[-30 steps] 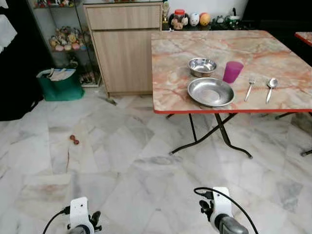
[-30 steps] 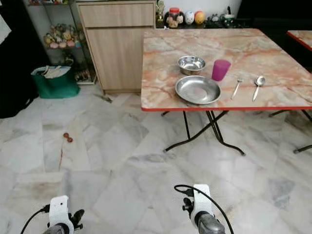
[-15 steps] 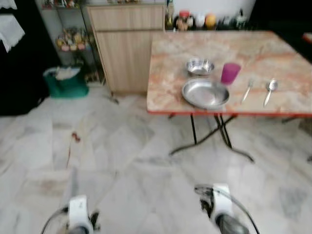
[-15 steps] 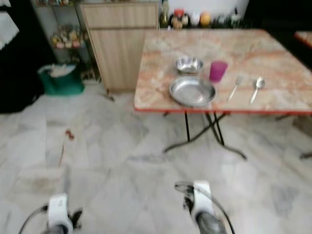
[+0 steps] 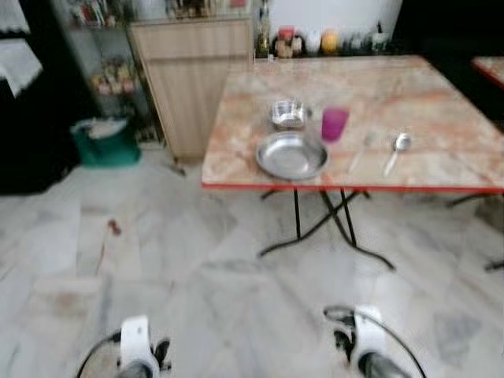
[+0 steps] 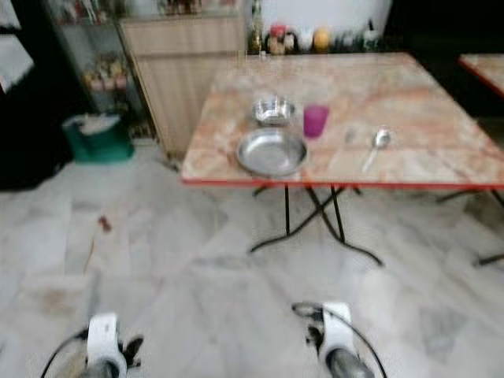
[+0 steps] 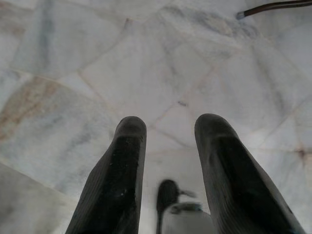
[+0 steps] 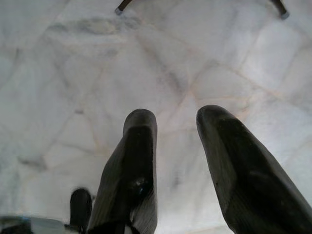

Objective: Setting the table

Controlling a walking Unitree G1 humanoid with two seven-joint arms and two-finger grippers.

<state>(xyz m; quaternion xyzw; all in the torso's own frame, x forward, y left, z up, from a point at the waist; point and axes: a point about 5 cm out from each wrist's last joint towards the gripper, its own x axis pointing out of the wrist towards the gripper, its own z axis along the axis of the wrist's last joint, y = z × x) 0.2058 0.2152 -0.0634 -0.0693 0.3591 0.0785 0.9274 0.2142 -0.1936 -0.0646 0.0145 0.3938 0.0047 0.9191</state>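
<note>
**Robot stands back from a half-laid marble surface, both arms idle**

From where I stand, the far left of the room holds a green bag [image 5: 106,142] on the floor beside a tall light-wood cabinet [image 5: 193,79]. The pale marble-tiled floor [image 5: 197,268] stretches between the robot and everything else.

The robot's left gripper [image 7: 165,170] hangs low, pointing at the floor tiles, its two black jaws apart with nothing between them. It looks parked there simply because the robot is too far off to reach anything.

Further right stands the folding table with the pink-veined marble surface [image 5: 441,150] and red edge. Near its front left corner sits the large round steel plate [image 5: 291,155], placed close to the edge, probably as the centre of a place setting. Just behind it is the small steel bowl [image 5: 288,113], and beside that the purple plastic cup [image 5: 334,124]. To the right lie a metal fork [image 5: 362,150], blurred, and a metal spoon [image 5: 396,150], both pointing away from the edge as cutlery should beside a plate, though well apart from it.

The right gripper [image 8: 178,161] also hangs over bare floor, jaws apart and empty. I judge the setting largely arranged; the robot would need to walk closer before adjusting anything.
</note>
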